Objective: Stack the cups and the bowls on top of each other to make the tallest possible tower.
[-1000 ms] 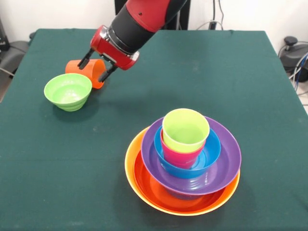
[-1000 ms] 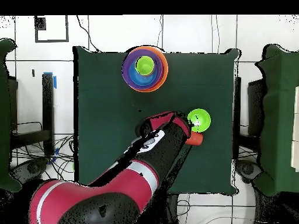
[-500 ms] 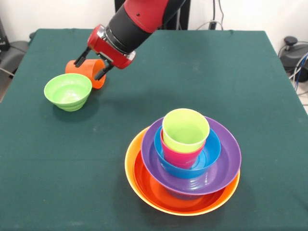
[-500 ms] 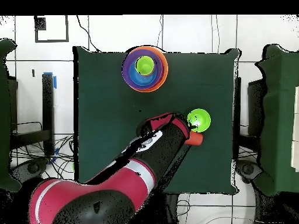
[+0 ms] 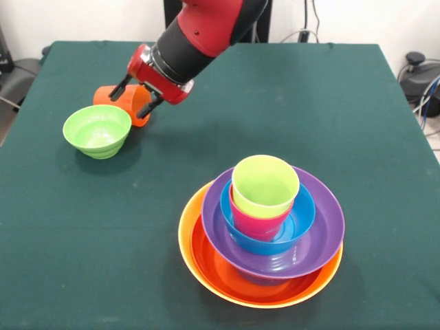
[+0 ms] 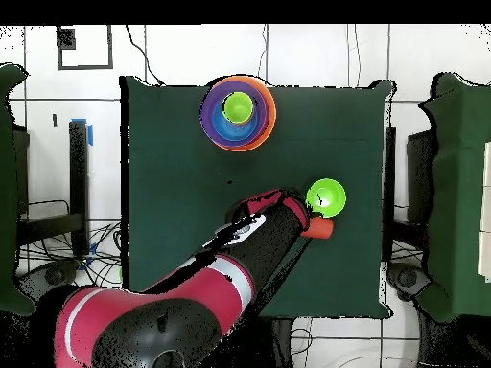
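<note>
Green cloth covers the table I am working over, with white wall and cables beyond its far edge. My gripper hangs just over the orange cup, its two dark fingers spread apart and straddling the cup's body; I cannot tell whether they touch the plastic. That cup lies on its side near the table's left part in the front view. Just beside it, toward the front camera, the small green bowl stands upright, mouth up. Well apart, near the front edge, stands the tower: a yellow-orange bowl at the base, a red-orange bowl inside it, then a purple bowl, a blue bowl, a pinkish red cup and a lime green cup on top. From overhead, my arm reaches across to the orange cup.
</note>
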